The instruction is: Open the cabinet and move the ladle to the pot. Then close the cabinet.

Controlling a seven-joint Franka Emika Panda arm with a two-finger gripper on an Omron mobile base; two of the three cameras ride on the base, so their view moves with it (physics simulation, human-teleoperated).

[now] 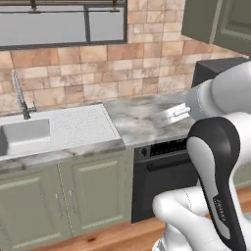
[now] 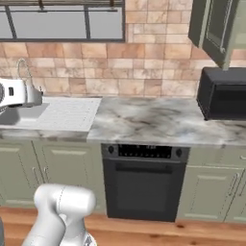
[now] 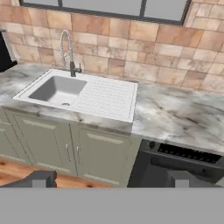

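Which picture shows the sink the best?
The hand view: the whole white sink, its curved tap and the drainboard sit in plain sight. The left base view shows the sink at its left edge, partly cut off. In the right base view the arm hides much of the sink.

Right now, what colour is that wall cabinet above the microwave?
Sage green; the cabinet shows best in the right base view.

End effector point(image 3: 109, 179) wide open
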